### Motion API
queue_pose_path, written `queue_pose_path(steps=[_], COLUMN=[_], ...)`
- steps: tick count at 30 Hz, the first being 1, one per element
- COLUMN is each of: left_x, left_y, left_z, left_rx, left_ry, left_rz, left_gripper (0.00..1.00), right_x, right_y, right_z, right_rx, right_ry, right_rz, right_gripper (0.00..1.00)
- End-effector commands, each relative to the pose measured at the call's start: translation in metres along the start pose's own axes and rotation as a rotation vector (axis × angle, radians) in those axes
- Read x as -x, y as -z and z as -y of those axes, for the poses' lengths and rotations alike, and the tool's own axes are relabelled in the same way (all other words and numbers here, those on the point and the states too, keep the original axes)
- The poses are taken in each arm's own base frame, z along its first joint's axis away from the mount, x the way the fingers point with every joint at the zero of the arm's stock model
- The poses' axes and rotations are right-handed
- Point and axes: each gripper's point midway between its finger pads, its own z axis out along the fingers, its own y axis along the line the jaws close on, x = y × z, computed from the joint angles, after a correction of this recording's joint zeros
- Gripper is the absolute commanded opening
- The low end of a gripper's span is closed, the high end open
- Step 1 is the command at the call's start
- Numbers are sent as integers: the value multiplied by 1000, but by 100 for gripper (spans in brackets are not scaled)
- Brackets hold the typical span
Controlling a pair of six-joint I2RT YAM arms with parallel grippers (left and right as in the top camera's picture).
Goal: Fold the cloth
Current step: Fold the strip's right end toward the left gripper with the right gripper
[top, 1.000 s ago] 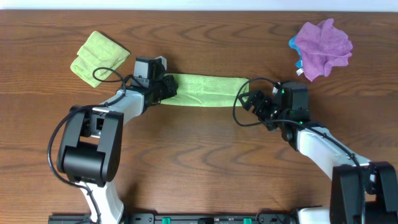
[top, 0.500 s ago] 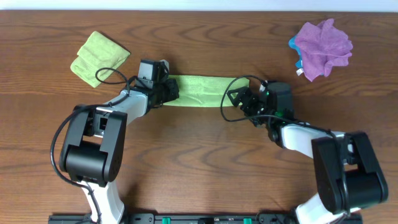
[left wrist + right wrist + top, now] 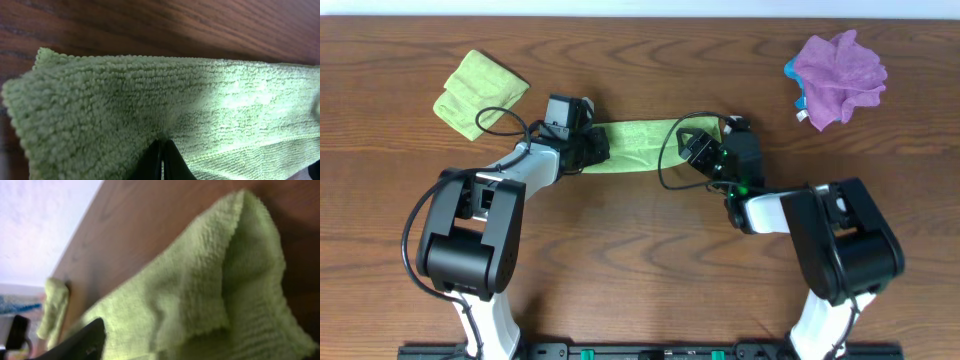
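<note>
Overhead: the green cloth [image 3: 642,144] lies as a long strip on the wooden table [image 3: 640,260] between both arms. The left gripper [image 3: 597,150] pinches its left end, and the right gripper [image 3: 698,148] is closing on its right end.

Left wrist: the fingers [image 3: 172,167] are clenched on the cloth's nap.

Right wrist: the cloth's end stands lifted and doubled over, beside a dark finger [image 3: 82,340].

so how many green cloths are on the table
2. A folded green cloth lies at the far left; a long green cloth stretches across the middle. Nothing green shows under the purple cloth, though it could hide some.
</note>
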Motion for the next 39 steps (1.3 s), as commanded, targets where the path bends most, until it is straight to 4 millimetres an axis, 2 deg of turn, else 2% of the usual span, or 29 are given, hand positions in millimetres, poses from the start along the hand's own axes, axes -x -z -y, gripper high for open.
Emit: queue_pose_path(steps=[1,5,9,17,20,33,39], left_x=[-17,-17,-18,-18,-18,-10,3], left_y=[-5,-5,-5,-5,-5,-4,0], left_z=[-8,-7,-4,-2,0,5,13], left_rx=[34,28,8,1,-11,-20,-34], left_ry=[0,1,1,8,12,15,2], left_rz=[-48,-51,-57,-58,-61,-44,-19], left_gripper=[6,6,6,6,6,6,6], right_x=[-33,-18,-7,20,22,3,-16], right_y=[2,-1,-2,17,23,11,8], right_z=[73,60,37,-10,-29,-128,-151], right_rx=[-221,-163,-66,21,35,131,171], right_ry=[-33,46,127,333,419,776,840], right_rz=[-37,15,34,75,49,-65,-93], right_gripper=[35,22,1,1,1,1,1])
